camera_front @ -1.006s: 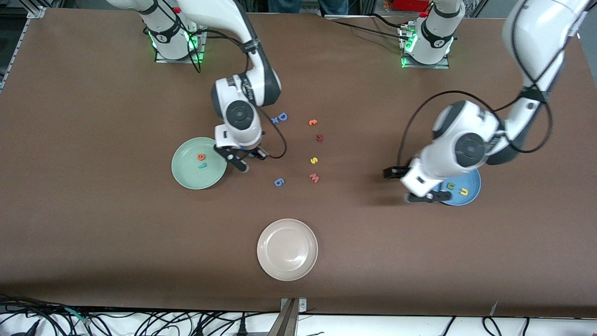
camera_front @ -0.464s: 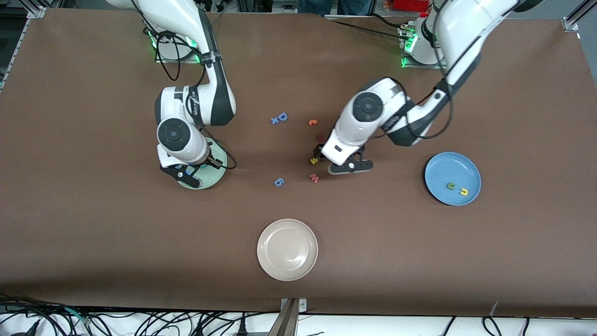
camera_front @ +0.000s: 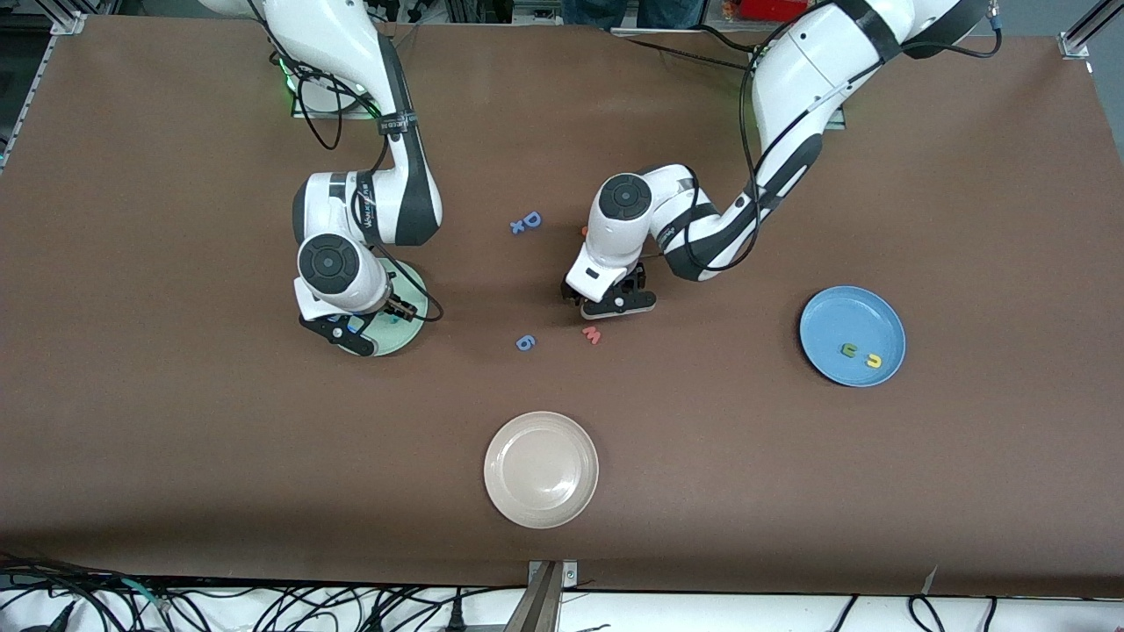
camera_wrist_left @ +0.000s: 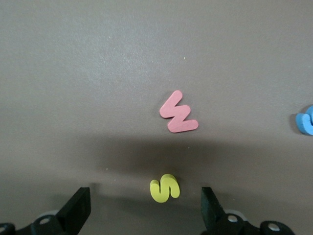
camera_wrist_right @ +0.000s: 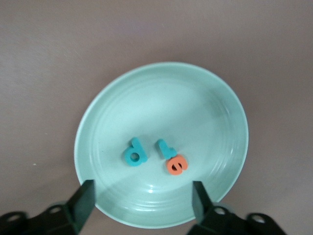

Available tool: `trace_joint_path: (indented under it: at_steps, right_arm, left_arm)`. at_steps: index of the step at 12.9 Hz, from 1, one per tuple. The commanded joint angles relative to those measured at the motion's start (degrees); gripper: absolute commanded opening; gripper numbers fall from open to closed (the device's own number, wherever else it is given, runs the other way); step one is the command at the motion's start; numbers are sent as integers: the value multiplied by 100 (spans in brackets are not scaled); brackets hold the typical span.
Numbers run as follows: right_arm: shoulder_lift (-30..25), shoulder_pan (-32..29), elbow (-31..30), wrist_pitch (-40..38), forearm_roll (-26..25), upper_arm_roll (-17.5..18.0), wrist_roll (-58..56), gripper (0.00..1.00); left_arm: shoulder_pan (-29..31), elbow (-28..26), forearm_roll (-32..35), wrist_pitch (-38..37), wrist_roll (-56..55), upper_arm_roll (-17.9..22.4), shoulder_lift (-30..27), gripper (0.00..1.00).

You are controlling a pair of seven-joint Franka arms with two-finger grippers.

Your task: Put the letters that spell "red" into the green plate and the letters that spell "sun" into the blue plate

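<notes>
nearest my front camera i see a beige plate [camera_front: 541, 470], then the smooth round blue plate [camera_front: 852, 336] at the left arm's end, holding a green n [camera_front: 849, 350] and a yellow u [camera_front: 873, 360], and the pink w [camera_front: 592, 334] beside a blue 6 [camera_front: 524, 342]. the front view hides what the wrist cameras give me: the left gripper [camera_wrist_left: 145, 210], fingers apart, straddles the little foam yellow s [camera_wrist_left: 165, 188] on the matte brown table [camera_front: 176, 421]. the right gripper [camera_wrist_right: 143, 201], fingers apart and empty, hangs over the ridged green plate [camera_wrist_right: 205, 98], where the teal d [camera_wrist_right: 135, 152], teal r [camera_wrist_right: 165, 148] and orange e [camera_wrist_right: 177, 165] lie, r and e touching.
</notes>
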Motion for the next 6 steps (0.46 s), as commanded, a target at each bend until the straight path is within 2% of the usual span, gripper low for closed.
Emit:
trace_joint_path:
  at_steps: [1, 4, 6]
  right_arm:
    - [-137, -69, 574, -842, 110, -442, -663, 100]
    - [-146, -297, 1234, -1513, 153, -1111, -2139, 100]
    - [-286, -412, 1350, -1628, 652, -1436, -2843, 100]
  left_arm:
    - [-143, 331, 234, -19, -145, 51, 173, 97]
    - [-318, 349, 225, -10, -162, 209, 244, 85]
    - [-416, 349, 225, -10, -171, 297, 235, 77]
